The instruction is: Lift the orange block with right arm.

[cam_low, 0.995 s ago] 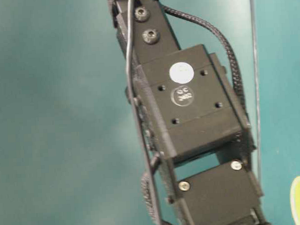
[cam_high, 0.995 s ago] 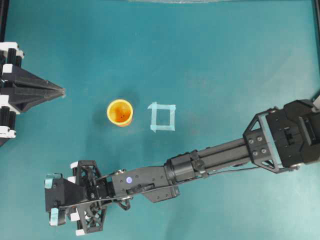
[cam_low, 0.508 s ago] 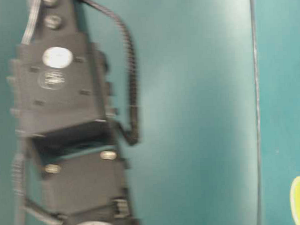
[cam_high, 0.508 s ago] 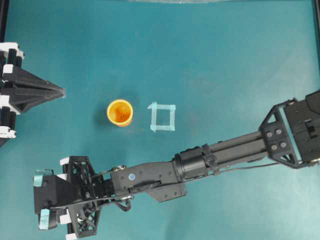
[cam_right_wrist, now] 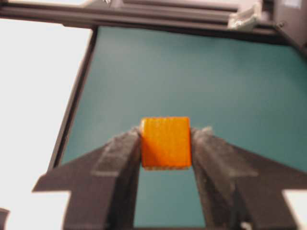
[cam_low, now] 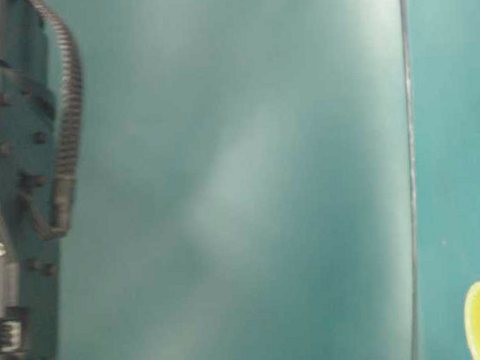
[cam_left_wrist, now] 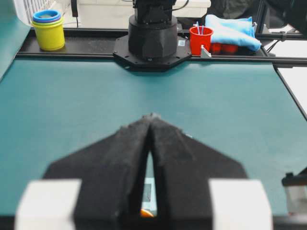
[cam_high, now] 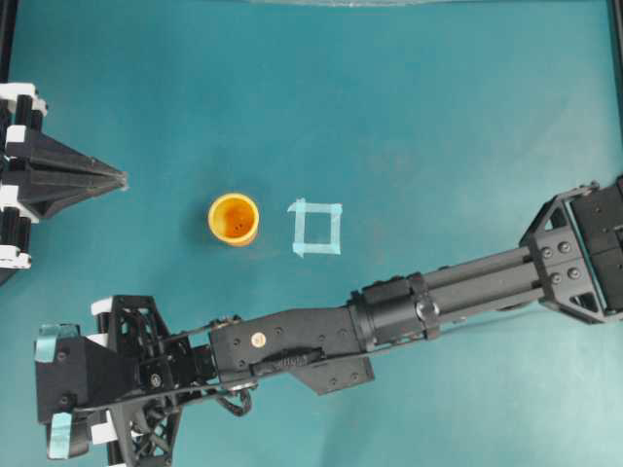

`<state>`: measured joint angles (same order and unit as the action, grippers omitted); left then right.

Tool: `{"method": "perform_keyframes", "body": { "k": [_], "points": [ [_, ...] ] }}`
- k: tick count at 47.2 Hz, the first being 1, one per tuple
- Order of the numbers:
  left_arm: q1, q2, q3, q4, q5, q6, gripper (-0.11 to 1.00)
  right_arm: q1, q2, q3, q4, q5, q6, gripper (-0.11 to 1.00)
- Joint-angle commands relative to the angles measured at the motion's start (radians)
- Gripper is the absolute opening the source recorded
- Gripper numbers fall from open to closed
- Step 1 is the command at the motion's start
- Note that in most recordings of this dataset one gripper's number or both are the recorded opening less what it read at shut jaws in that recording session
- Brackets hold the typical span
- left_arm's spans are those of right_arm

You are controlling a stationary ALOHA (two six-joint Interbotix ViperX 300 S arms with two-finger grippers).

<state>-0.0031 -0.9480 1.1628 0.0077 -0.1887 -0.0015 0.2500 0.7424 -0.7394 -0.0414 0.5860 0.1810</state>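
My right claw (cam_right_wrist: 166, 143) is squeezing the orange block (cam_right_wrist: 166, 143). The block sits right between my two finger pads (cam_right_wrist: 120, 148), one pad on each flat side, and I see green table under it, so I think it is up in the air. From above, my right claw (cam_high: 58, 407) is down in the near-left corner, and I cannot see the block there.

The block looks small, hard and light. Its sides are flat and plain, not shiny, so I think it will not slip easily. Holding it on two flat sides facing each other is the best way, and I have it there. I do not think it would break if it fell.

My left claw (cam_high: 119, 179) is pinched shut with nothing in it, resting far off at the side.

Let me count: one orange block, one orange cup (cam_high: 234, 219), one tape square (cam_high: 316, 228), and two arms.
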Motion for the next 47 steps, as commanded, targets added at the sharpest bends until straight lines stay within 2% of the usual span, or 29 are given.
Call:
{"method": "perform_keyframes", "body": {
  "k": [1, 47],
  "points": [
    [0.002, 0.005, -0.025, 0.0, -0.002, -0.002, 0.0, -0.002, -0.071, -0.035, -0.018, 0.011, -0.002, 0.4],
    [0.002, 0.006, -0.025, 0.002, 0.0, -0.002, 0.0, -0.002, -0.071, -0.035, -0.018, 0.021, 0.0, 0.4]
  ]
}}
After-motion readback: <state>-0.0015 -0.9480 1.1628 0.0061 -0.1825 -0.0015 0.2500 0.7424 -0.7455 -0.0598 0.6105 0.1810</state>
